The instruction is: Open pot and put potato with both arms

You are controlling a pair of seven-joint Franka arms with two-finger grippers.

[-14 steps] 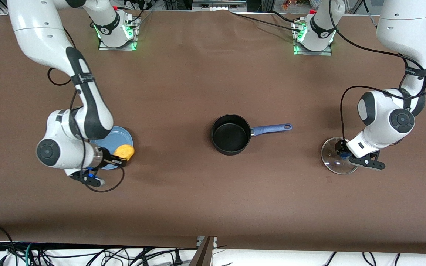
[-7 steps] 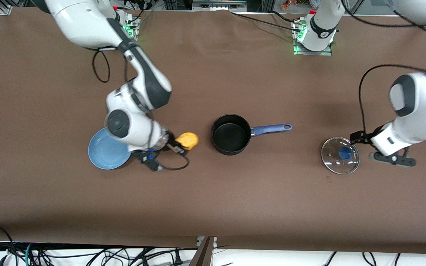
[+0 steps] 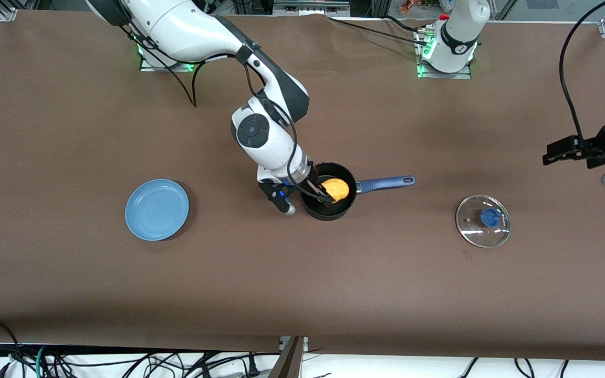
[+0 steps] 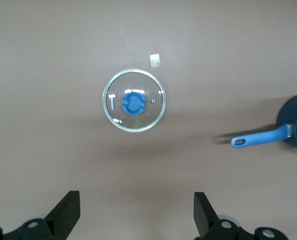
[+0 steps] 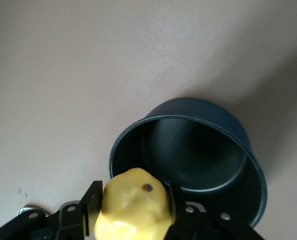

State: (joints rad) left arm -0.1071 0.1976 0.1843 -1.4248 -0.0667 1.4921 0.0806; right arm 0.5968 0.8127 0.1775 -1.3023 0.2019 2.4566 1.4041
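I see the pot (image 3: 329, 198), a small black saucepan, standing upright and uncovered mid-table, its blue handle (image 3: 385, 183) pointing toward the left arm's end. Its glass lid (image 3: 483, 221) with blue knob lies flat on the table, well apart. I see the yellow-orange potato (image 3: 334, 189) suspended over the pot's opening.

Light-blue plate (image 3: 157, 209) flat on brown tabletop (image 3: 302, 294), toward the right arm's end, well apart from every edge. Small pale scrap (image 4: 155, 60) on tabletop.
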